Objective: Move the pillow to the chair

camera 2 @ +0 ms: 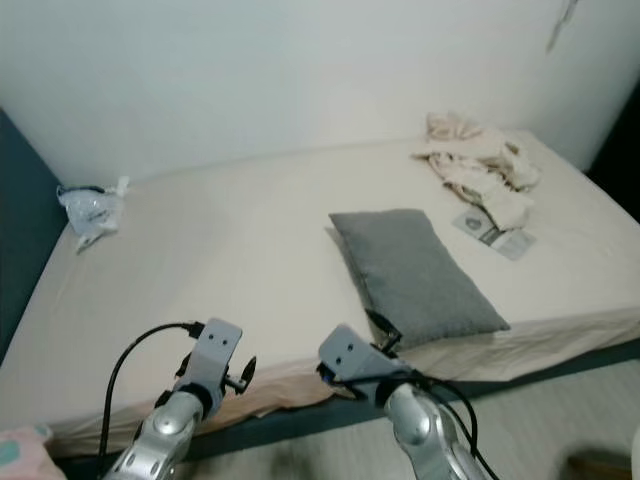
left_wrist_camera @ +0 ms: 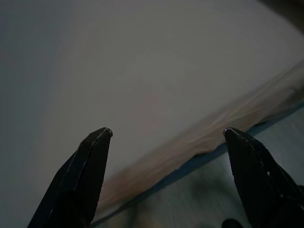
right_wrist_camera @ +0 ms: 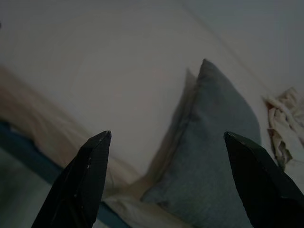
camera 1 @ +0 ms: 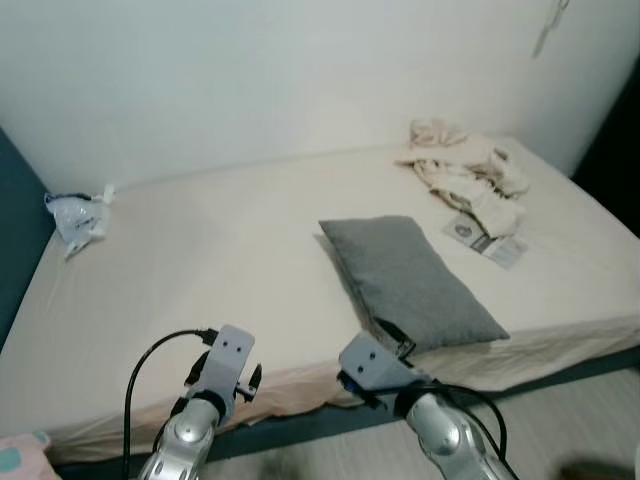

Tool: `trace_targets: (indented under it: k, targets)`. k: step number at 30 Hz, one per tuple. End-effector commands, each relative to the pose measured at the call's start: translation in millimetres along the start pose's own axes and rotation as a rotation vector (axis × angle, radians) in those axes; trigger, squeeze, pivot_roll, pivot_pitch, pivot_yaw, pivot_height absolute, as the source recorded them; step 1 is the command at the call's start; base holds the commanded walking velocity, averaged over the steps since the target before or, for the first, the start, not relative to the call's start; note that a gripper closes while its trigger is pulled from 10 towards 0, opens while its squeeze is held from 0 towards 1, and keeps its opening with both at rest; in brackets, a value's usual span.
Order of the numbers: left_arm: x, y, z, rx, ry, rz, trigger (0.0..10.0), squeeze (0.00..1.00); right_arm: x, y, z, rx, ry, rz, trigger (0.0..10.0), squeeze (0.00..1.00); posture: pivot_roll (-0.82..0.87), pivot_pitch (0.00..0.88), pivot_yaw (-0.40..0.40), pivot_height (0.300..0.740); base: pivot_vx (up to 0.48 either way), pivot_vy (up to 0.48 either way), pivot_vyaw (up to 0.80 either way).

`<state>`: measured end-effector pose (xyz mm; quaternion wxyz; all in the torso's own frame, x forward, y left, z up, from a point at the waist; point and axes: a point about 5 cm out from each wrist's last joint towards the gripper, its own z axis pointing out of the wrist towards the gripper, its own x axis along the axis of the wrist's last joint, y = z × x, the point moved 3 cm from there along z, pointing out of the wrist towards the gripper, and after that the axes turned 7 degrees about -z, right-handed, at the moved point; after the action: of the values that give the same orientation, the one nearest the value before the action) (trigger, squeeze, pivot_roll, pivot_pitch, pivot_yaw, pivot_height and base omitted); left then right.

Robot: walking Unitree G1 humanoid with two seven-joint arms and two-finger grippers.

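A grey rectangular pillow (camera 1: 415,278) lies flat on the cream bed (camera 1: 230,270), near its front edge and right of centre. My right arm is raised before the bed's front edge, just left of the pillow's near corner. In the right wrist view the right gripper (right_wrist_camera: 167,137) is open, its fingers (right_wrist_camera: 90,175) apart, with the pillow (right_wrist_camera: 218,156) ahead between them. My left arm is raised further left at the bed's front edge. The left gripper (left_wrist_camera: 167,133) is open over bare sheet (left_wrist_camera: 142,85), holding nothing.
A heap of cream clothes (camera 1: 465,170) and a small packet (camera 1: 490,240) lie at the bed's far right. A crumpled plastic bag (camera 1: 78,215) sits at the far left by a dark blue panel (camera 1: 15,230). White wall stands behind; grey floor (camera 1: 570,420) runs below the bed.
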<state>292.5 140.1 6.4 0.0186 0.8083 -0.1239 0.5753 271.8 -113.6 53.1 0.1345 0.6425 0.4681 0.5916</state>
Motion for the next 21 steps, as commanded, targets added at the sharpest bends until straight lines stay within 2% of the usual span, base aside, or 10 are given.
trace_targets:
  k: [1, 2, 6, 8, 14, 15, 17, 21]
  targets:
    - [-5, -4.6, -4.6, -0.009, -0.031, 0.025, 10.0, 0.00, 7, -10.1, -3.3, 0.035, 0.039, -0.068, 10.0, 0.00, -0.10, 0.185, 0.066, 0.740, 0.000, 0.000, 0.00]
    - [-4, -5.1, -4.5, -0.010, -0.029, 0.026, 10.0, 0.00, 8, -12.4, -3.7, 0.043, 0.054, -0.112, 10.0, 0.00, -0.10, 0.187, 0.066, 0.740, 0.000, 0.000, 0.00]
    - [-4, -9.1, -5.5, -0.001, -0.030, 0.031, 10.0, 0.00, 13, -20.9, -7.2, 0.059, 0.123, 0.005, 10.0, 0.00, -0.09, 0.193, 0.062, 0.740, 0.000, 0.000, 0.00]
    - [-4, -10.7, -6.2, 0.010, -0.032, 0.023, 10.0, 0.00, 5, -17.3, -6.9, 0.039, 0.074, 0.025, 10.0, 0.00, -0.10, 0.192, 0.066, 0.740, 0.000, 0.000, 0.00]
    - [-3, -10.3, -5.9, 0.010, -0.031, 0.020, 10.0, 0.00, 6, -15.7, -4.8, 0.025, 0.075, 0.026, 10.0, 0.00, -0.09, 0.181, 0.061, 0.740, 0.000, 0.000, 0.00]
    - [-2, -12.1, -5.0, 0.016, -0.031, 0.019, 10.0, 0.00, 2, -10.2, -6.1, -0.027, 0.046, 0.060, 10.0, 0.00, -0.09, 0.182, 0.063, 0.740, 0.000, 0.000, 0.00]
    - [-1, -12.6, -4.7, 0.021, -0.030, 0.013, 10.0, 0.00, 1, -8.9, -7.4, -0.036, 0.048, 0.093, 10.0, 0.00, -0.09, 0.182, 0.063, 0.740, 0.000, 0.000, 0.00]
    - [0, -9.5, -1.7, 0.009, -0.041, 0.011, 10.0, 0.00, 2, -12.0, -5.7, -0.001, 0.073, 0.180, 10.0, 0.00, -0.10, 0.179, 0.079, 0.740, 0.000, 0.000, 0.00]
